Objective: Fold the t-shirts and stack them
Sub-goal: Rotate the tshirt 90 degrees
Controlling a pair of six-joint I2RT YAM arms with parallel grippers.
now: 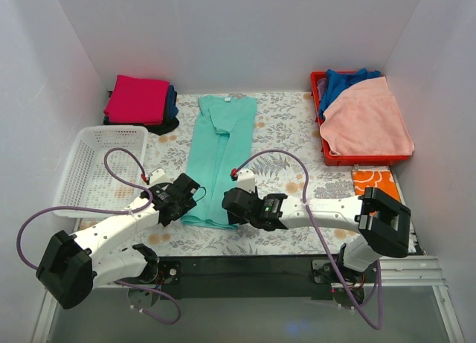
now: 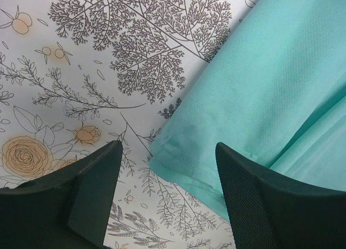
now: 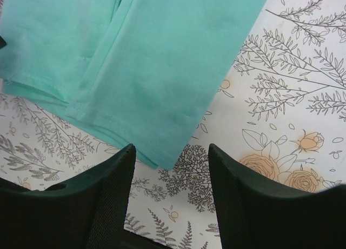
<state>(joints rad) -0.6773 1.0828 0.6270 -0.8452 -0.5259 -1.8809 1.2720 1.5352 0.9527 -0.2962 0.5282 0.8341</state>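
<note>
Table (image 1: 290, 127), floral-printed cover, carrying: one mint-teal t-shirt (image 1: 219, 153), folded lengthwise into a narrow strip and lying flat at the table's middle, collar toward the far edge, hem toward the near edge. One stack of three folded t-shirts at the far left corner: magenta shirt (image 1: 137, 99) on top, dark blue shirt (image 1: 172, 101) under it, black shirt (image 1: 160, 126) at the bottom. One white lattice basket (image 1: 82, 175) along the left edge. One red bin (image 1: 357, 161) at the far right corner, holding one crumpled blue garment (image 1: 346, 82) and one salmon-pink cloth (image 1: 368, 120) draped over it. One orange patterned item (image 1: 375, 181) on the table just nearward of the bin, kind not clear. Two tools, both at the mint-teal hem: left tool (image 1: 195, 194) at the hem's left corner, fingers (image 2: 92, 179) parted, the corner of the cloth (image 2: 270, 87) lying between them, not clamped; right tool (image 1: 227, 202) at the hem's right corner, fingers (image 3: 108, 189) likewise parted and astride that layered corner (image 3: 162, 60), gripping nothing.
</note>
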